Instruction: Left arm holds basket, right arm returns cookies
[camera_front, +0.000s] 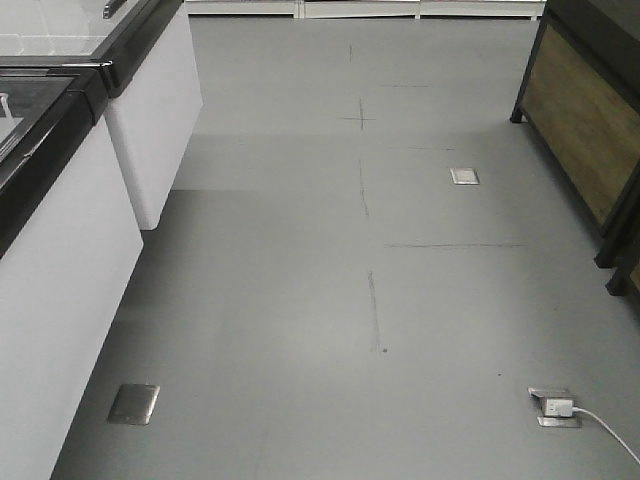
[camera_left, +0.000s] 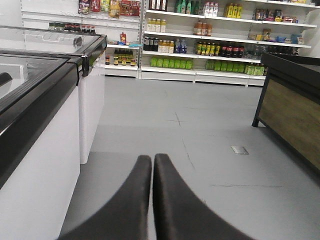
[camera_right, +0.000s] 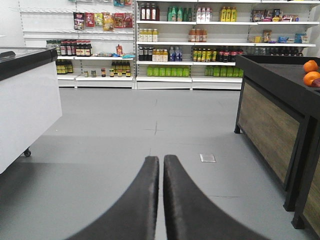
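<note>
Left gripper (camera_left: 152, 159) pressed nearly shut, its black fingers (camera_left: 127, 205) side by side with only a hairline slit between them, gripping nothing. Hangs high over the grey floor (camera_left: 200, 145) and points down a shop aisle toward the shelves (camera_left: 210, 50) of bottles and jars along the far wall. Hard by on its left, a white chest freezer (camera_left: 45, 160) with a black rim and glass lid. Well apart on its right, a dark stand (camera_left: 292, 110) with a wood-grain side panel.

Right gripper (camera_right: 162, 159) likewise closed to a thin line, with nothing between the fingers. Faces the same shelving, with the dark stand close on the right and two oranges (camera_right: 311, 72) on its top (something reddish beside them at the frame edge, too cut off to name). Far to the left, a white freezer end with a small caster under its corner.

From the front view, looking down: open floor between the freezers and the stand. Set into it, three metal floor plates (camera_front: 133, 404), the near right one carrying a white plug (camera_front: 558, 407) and cable.

As for the basket and the cookies: cannot tell from these three views where either lies.
</note>
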